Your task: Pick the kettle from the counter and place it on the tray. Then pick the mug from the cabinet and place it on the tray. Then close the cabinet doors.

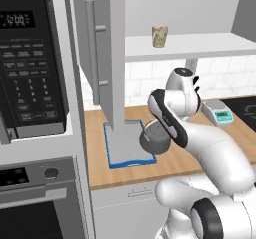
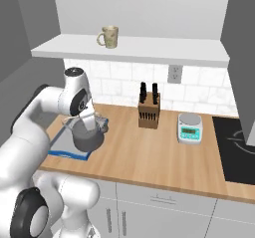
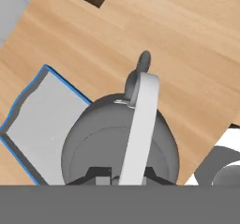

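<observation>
We note a dark grey kettle (image 3: pixel 117 143) with a pale handle, a grey tray (image 3: pixel 44 120) rimmed bright blue, a speckled beige mug (image 2: pixel 109 36), and a light-brown wooden counter (image 2: pixel 149 152).

Kettle (image 3: pixel 117 143) partly over tray (image 3: pixel 42 120)

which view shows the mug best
The right base view: the mug stands unobstructed on the cabinet shelf with its side handle showing. In the left base view the mug is smaller, its handle not visible.
</observation>
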